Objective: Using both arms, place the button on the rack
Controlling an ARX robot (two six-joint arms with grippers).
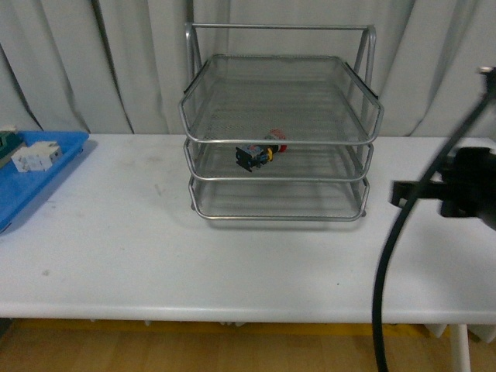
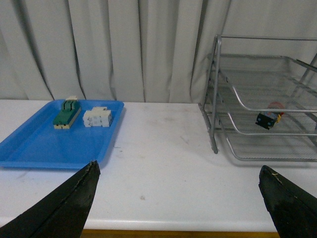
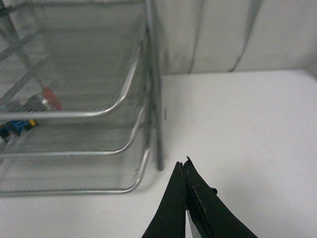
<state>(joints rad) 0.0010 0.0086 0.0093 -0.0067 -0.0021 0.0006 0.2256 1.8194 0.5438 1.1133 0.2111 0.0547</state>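
The button [image 1: 261, 150], red head, yellow collar and dark body, lies on its side in the middle tier of the silver wire rack [image 1: 281, 178]. The left wrist view shows the button [image 2: 269, 117] inside the rack [image 2: 214, 124] too, and through the mesh the right wrist view catches the button [image 3: 29, 113] in the rack [image 3: 153, 99]. My left gripper [image 2: 181, 176] is open in front of the table's front edge, well short of the rack. My right gripper [image 3: 183, 163] is shut on nothing, beside the rack's right corner. In the front view the right arm [image 1: 457, 186] is a dark shape at the right.
A blue tray [image 2: 29, 148] lies at the table's left, holding a green-and-cream component [image 2: 67, 114] and a white terminal block [image 2: 97, 117]. Grey curtains hang behind the table. A black cable [image 1: 387, 271] droops from the right arm.
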